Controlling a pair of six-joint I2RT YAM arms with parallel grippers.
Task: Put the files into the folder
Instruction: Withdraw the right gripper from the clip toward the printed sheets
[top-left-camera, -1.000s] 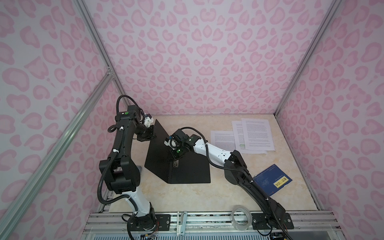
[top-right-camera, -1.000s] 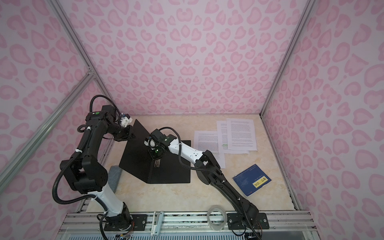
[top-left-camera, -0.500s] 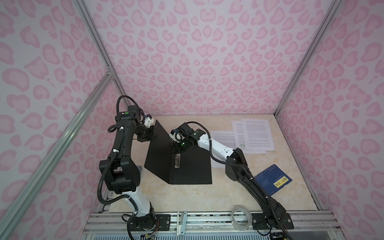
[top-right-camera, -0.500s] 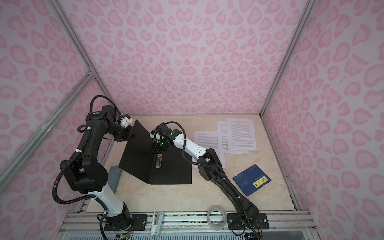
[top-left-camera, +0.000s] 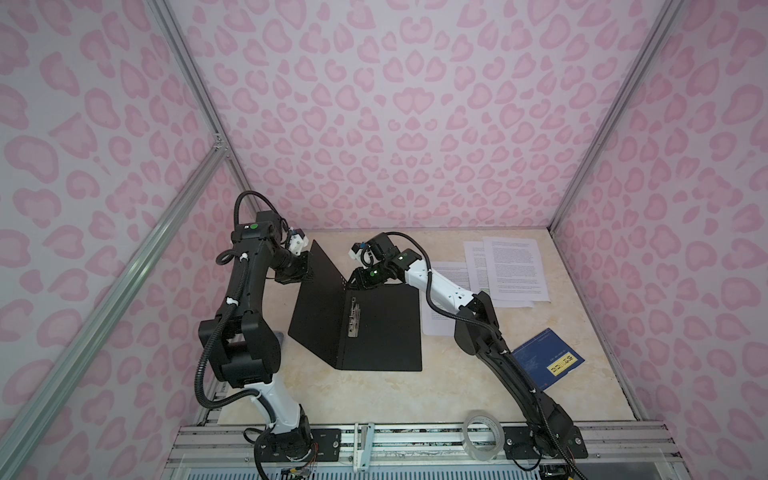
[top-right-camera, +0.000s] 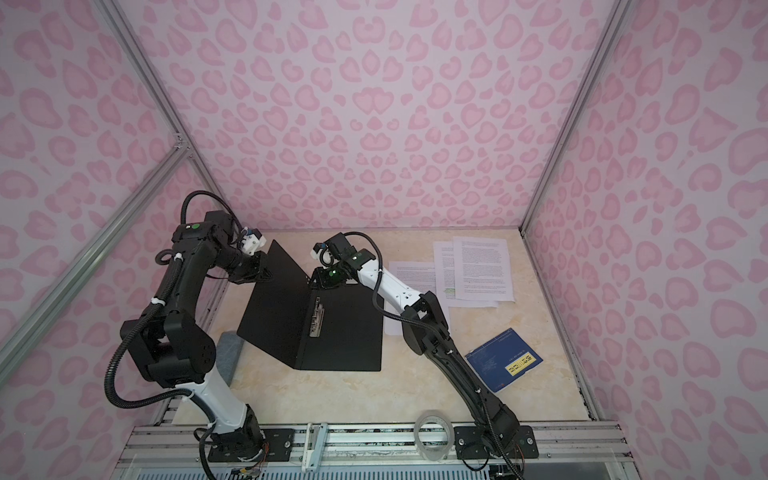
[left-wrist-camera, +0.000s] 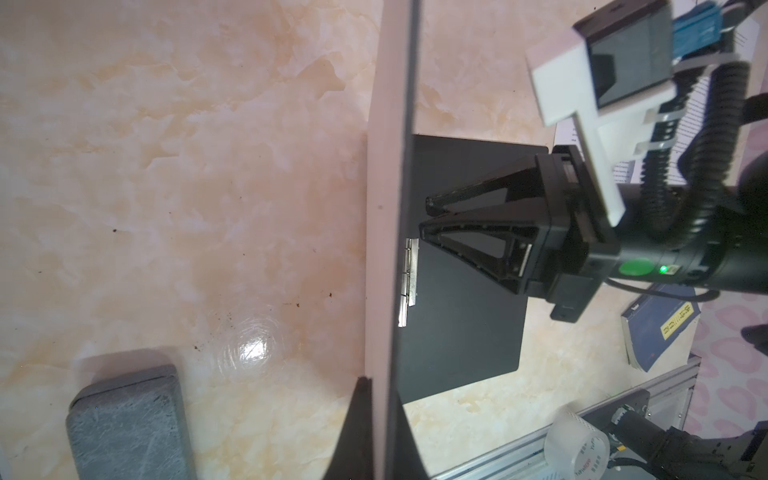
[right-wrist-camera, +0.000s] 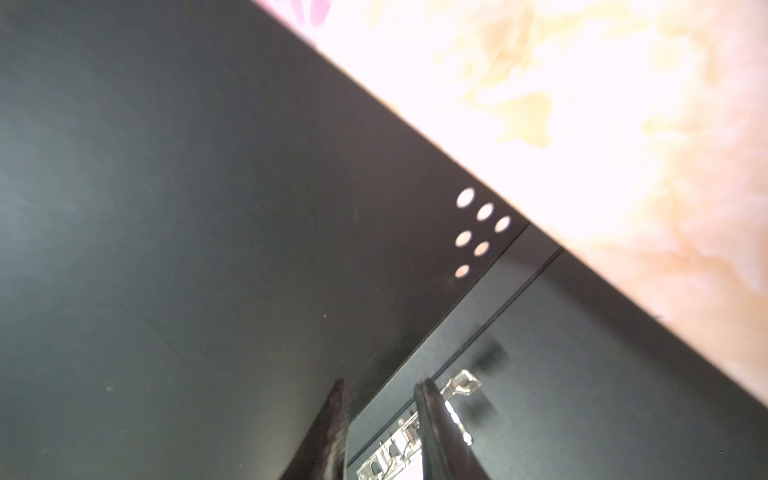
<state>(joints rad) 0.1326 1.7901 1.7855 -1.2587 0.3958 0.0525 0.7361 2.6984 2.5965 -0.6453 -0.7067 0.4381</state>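
Between the left gripper (top-left-camera: 306, 268) and the right gripper (top-left-camera: 357, 283) rises one cover of the single flat folder (top-left-camera: 382, 332), black inside and pale outside, which lies open on the marbled beige tabletop (top-left-camera: 374, 399). The left gripper is clamped shut on that raised cover's outer edge. The right gripper's jaws stand slightly apart and hold nothing; they hover at the far end of the folder's one metal spine clip (top-left-camera: 353, 318).

Beyond the right gripper, on the side away from the left one, lie the files (top-left-camera: 515, 270): three white printed paper sheets, two overlapping and the third just beside the folder's flat half, partly under the right arm. Farther that way, back toward the arm's base, are one dark blue booklet (top-left-camera: 544, 359) and one clear tape roll (top-left-camera: 482, 432). One grey block (top-right-camera: 228, 349) lies below the left gripper. Bare tabletop stretches from the folder's near edge to the rail.
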